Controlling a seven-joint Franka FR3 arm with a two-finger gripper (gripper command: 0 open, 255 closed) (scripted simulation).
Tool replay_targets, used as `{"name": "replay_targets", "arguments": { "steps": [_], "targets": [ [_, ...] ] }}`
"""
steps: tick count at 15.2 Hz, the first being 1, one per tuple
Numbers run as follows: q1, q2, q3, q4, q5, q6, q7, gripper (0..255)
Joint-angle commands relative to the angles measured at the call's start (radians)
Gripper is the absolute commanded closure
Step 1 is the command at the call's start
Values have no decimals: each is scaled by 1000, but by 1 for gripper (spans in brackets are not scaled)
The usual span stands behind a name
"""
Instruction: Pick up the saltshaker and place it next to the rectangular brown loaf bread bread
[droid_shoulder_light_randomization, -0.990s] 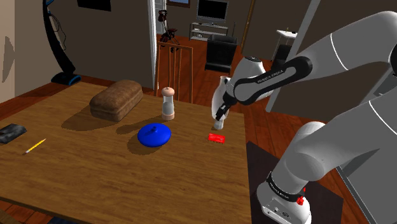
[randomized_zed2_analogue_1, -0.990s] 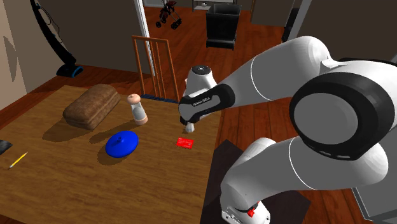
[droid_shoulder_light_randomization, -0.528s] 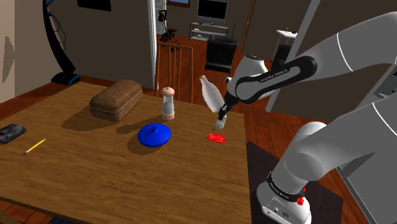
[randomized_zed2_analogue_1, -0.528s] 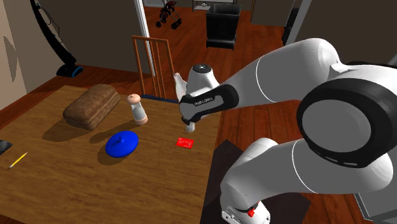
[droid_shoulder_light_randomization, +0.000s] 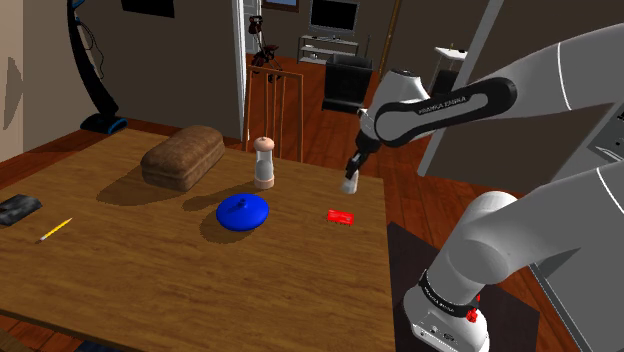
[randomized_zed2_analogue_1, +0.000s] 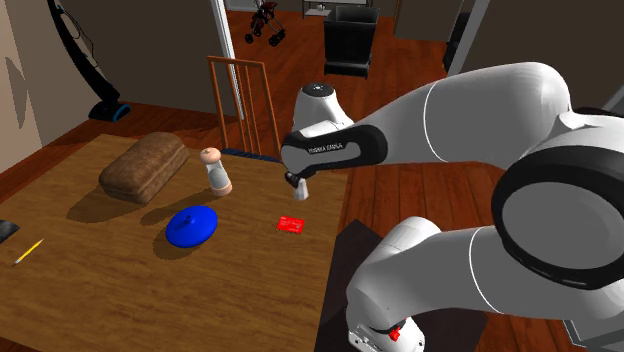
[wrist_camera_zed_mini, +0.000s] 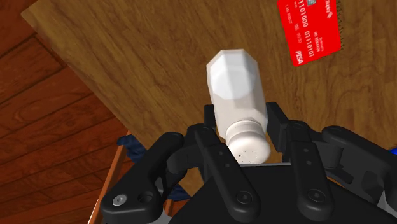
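Saltshaker held over the table's corner

The fingers clasp the white saltshaker near its cap, over the wooden table close to a red card. The brown loaf lies well apart, past a grinder and a blue lid.

The wooden table carries a brown loaf, a mill near it, a blue lid, a red card, a yellow pencil and a dark flat thing at the shoulder view's left edge.

Tool turned, lifting saltshaker slightly
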Motion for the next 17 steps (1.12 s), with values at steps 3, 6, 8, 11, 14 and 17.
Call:
{"name": "replay_targets", "arguments": {
  "steps": [3,6,8,11,14,17],
  "targets": [
    [0,-37,11,32,3,-69,6,255],
    [0,-58,18,60,6,-118,7,255],
    [1,-70,22,80,8,-150,8,255],
    [2,-85,28,111,11,-197,10,255],
    [3,-97,33,144,15,-242,11,255],
    [5,-107,39,179,18,-286,12,255]
  ]
}}
